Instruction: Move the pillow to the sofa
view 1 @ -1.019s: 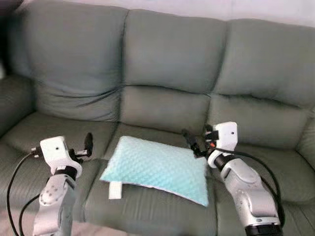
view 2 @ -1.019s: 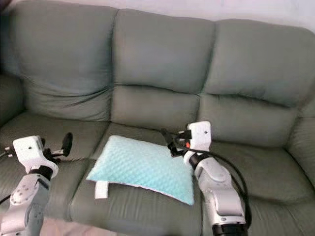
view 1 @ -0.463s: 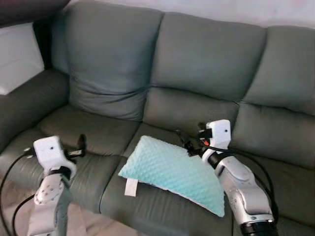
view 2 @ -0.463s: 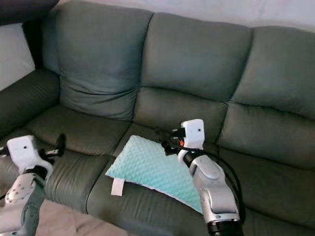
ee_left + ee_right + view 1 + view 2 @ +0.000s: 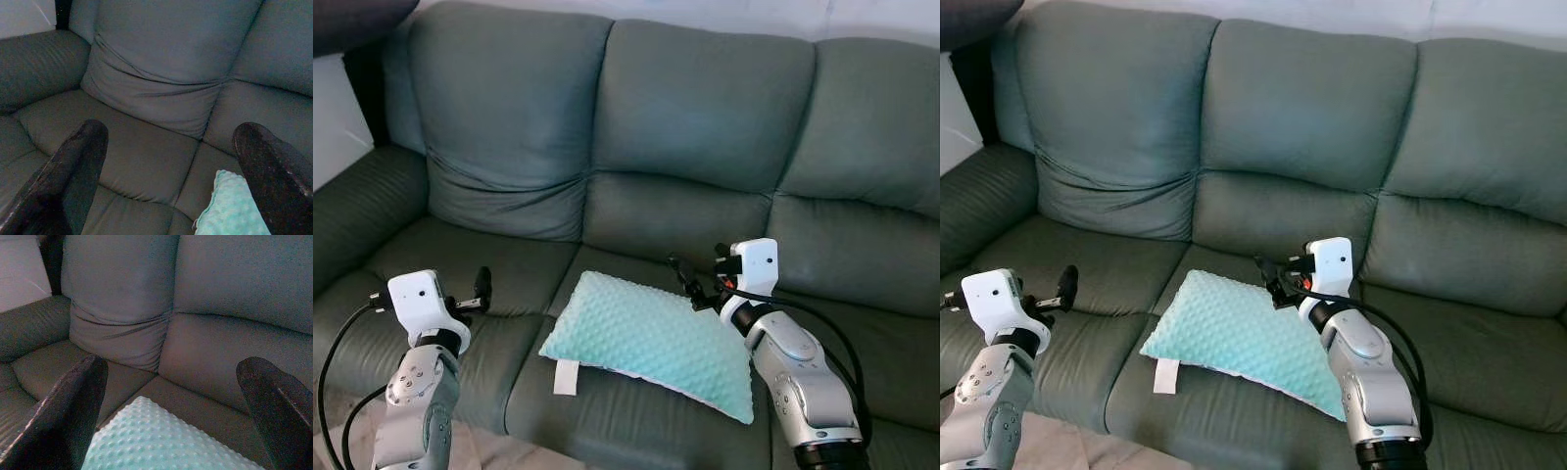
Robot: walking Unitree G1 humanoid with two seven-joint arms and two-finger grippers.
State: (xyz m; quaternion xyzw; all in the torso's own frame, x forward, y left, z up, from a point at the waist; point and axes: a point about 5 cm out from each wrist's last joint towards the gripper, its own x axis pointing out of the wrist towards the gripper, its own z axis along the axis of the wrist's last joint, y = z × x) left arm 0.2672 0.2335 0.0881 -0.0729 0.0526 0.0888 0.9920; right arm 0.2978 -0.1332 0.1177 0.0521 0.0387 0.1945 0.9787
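Resting on the grey sofa [image 5: 705, 137] middle seat: one aqua dotted pillow [image 5: 651, 343]. Right gripper [image 5: 690, 284], fingers spread and empty, hangs over the pillow's rear edge. Left gripper [image 5: 481, 290], likewise spread, sits well left of the pillow.

- Grey-green three-seat sofa [image 5: 685, 127], with plump back cushions and a ribbed armrest.
- Bore a dimpled turquoise pillow [image 5: 646, 343] flat on the middle seat, white tag hanging off its front corner.

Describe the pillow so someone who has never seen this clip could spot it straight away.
A grey-green three-seat sofa spans the view. On its middle seat cushion, near the front edge, lies the pillow, flat, between the left gripper and the right gripper. It is pale turquoise with a dotted, bumpy surface and a white tag at its front corner.
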